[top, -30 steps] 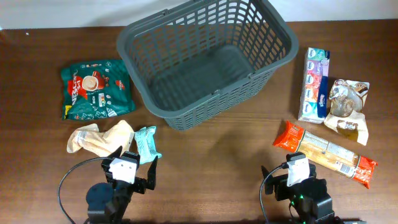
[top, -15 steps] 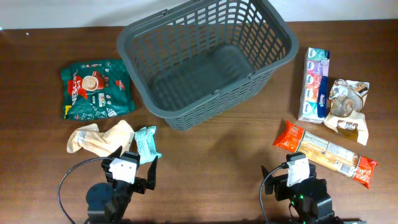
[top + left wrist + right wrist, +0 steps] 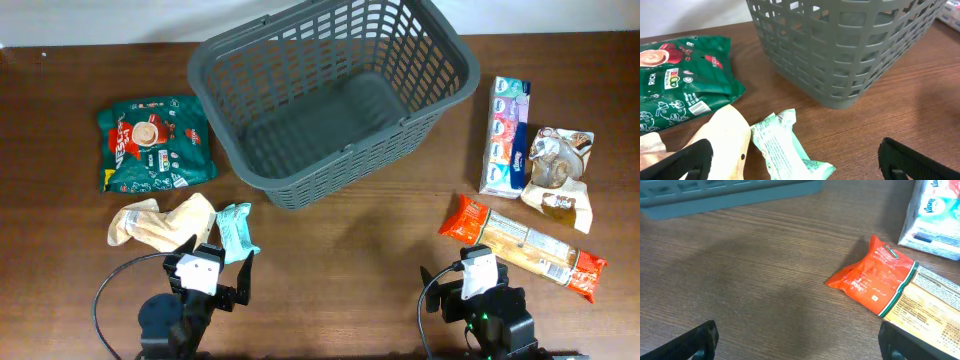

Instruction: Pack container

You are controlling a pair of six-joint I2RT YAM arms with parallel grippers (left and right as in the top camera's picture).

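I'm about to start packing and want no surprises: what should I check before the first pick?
1. Container upright and empty: ok.
2. Left fingers open, nothing held: ok.
3. Right fingers open, nothing held: ok.
4. Mint packet free of beige pouch: cannot tell, they lie edge to edge.
5. Orange packet apart from tissue box: ok.

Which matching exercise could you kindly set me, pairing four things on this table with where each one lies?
1. container
2. green coffee packet
3. tissue pack
4. orange biscuit packet

A. front right
B. left of the container
C. back centre
D. right of the container, beside the crumpled pale bag

Pairs: 1-C, 2-B, 3-D, 4-A.
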